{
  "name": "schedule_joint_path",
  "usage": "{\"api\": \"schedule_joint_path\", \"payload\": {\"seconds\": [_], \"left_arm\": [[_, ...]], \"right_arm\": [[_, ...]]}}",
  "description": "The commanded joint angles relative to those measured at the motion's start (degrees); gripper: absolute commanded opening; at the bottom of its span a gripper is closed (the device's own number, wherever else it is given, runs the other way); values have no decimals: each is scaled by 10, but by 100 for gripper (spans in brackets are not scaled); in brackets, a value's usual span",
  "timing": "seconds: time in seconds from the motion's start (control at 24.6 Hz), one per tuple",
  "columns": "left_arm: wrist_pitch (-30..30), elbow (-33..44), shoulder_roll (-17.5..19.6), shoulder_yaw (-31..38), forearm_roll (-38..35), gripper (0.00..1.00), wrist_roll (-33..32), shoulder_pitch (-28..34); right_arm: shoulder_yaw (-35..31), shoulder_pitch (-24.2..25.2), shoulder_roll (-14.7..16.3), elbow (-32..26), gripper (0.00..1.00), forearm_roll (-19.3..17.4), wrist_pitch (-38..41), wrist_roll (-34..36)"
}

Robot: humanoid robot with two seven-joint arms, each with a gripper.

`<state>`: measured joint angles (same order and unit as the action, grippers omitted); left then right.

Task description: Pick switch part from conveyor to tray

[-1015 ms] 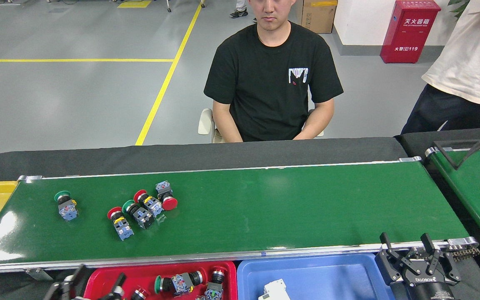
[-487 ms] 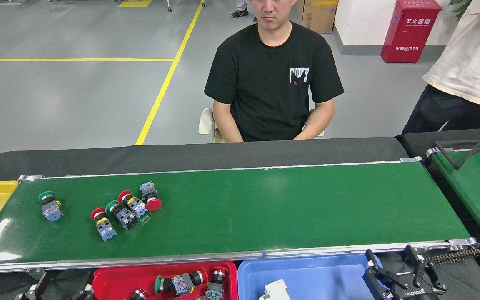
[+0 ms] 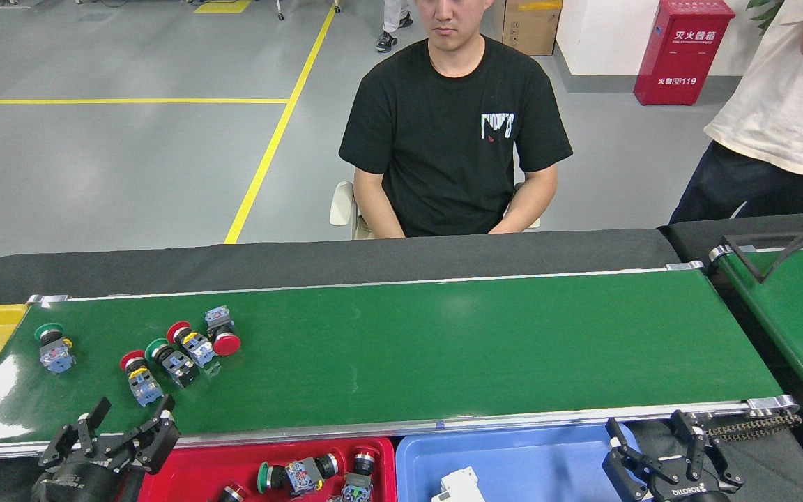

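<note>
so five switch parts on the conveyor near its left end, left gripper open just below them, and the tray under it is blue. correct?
Not quite: the tray beside the left gripper is red; the blue one sits further right. The head view shows it. The rest holds: five switch parts on the conveyor near its left end, gripper open.

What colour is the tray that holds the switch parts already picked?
Red; the tray shows best in the head view, at the bottom edge beside a blue tray.

left claw (image 3: pixel 126 425): black, linked two-finger frame, near conveyor (image 3: pixel 443 348) rail | right claw (image 3: pixel 656 439): black, white lettering on base
</note>
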<state>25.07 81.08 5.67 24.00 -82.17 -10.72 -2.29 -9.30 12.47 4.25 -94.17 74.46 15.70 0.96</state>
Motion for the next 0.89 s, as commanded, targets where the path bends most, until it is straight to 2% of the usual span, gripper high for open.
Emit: {"api": "schedule_joint_path", "payload": {"seconds": [0.0,0.2,0.61,0.85], "left_arm": [[-6,-19,15,1,-1,100,3,-19],[-17,-81,32,1,-23,100,5,-55],[-18,-98,30,-15,-23,100,4,-68],[-27,-161,32,-16,-23,97,5,-119]], "right_arm": [[-1,-7,5,-8,100,-2,1,1],[7,-5,6,-8,100,-2,1,1],[19,-8,4,-8,100,-2,-1,1],[20,-6,6,-8,100,-2,0,1]]}}
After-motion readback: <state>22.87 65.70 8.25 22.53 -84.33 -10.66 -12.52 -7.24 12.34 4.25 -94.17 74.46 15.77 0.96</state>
